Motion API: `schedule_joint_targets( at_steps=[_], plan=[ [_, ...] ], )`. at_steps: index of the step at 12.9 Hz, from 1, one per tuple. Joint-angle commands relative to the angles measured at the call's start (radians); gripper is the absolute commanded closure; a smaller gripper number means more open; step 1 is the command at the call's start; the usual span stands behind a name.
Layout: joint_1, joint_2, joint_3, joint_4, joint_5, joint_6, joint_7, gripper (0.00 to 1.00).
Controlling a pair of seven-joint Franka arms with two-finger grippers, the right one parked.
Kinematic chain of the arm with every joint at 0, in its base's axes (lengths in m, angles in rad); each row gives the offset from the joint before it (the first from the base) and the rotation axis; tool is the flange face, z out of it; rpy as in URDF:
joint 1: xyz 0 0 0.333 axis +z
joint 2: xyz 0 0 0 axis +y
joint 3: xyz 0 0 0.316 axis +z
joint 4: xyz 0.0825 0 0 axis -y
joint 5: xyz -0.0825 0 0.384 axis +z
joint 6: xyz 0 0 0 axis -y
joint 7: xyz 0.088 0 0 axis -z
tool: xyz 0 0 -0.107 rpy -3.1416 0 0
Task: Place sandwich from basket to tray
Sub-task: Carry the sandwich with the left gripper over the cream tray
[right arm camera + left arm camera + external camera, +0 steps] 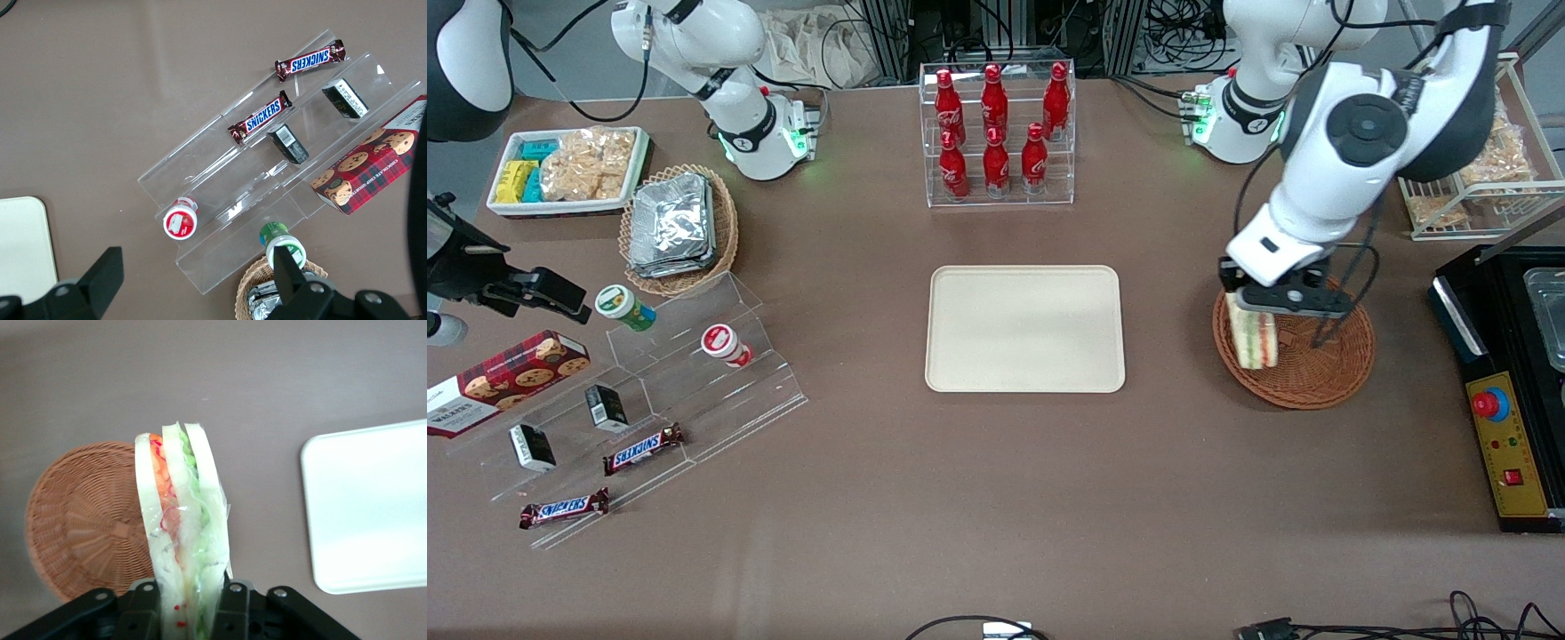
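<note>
My left gripper is shut on the sandwich, a wrapped wedge of pale bread with orange-red and green filling. The sandwich hangs lifted over the rim of the reddish-brown wicker basket, on the side facing the tray. The basket holds nothing else that I can see. The cream-beige tray lies flat at the table's middle, toward the parked arm from the basket, with nothing on it. In the left wrist view the sandwich sits between the black fingers of the gripper, with the basket to one side and the tray to the other.
A clear rack of red bottles stands farther from the front camera than the tray. A black control box and a wire rack sit at the working arm's end. A clear stepped stand with snacks and a tan basket of foil packets lie toward the parked arm's end.
</note>
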Motion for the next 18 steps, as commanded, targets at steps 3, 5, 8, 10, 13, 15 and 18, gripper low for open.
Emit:
schedule_joint_targets(
  at_steps=[3,5,8,10,13,15,18],
  plan=[
    [-0.124,0.047,0.012,0.068,-0.089,-0.014,0.003,0.68],
    [-0.175,0.099,0.010,0.102,-0.091,-0.002,-0.050,0.67],
    [-0.259,0.191,0.004,0.103,-0.085,0.128,-0.205,0.67],
    [-0.298,0.249,0.004,0.096,-0.082,0.191,-0.241,0.68],
    [-0.342,0.329,0.004,0.089,-0.072,0.253,-0.278,0.68],
    [-0.347,0.363,0.002,0.076,-0.072,0.293,-0.279,0.69],
    [-0.379,0.381,0.002,0.018,-0.069,0.351,-0.279,0.70]
  ],
)
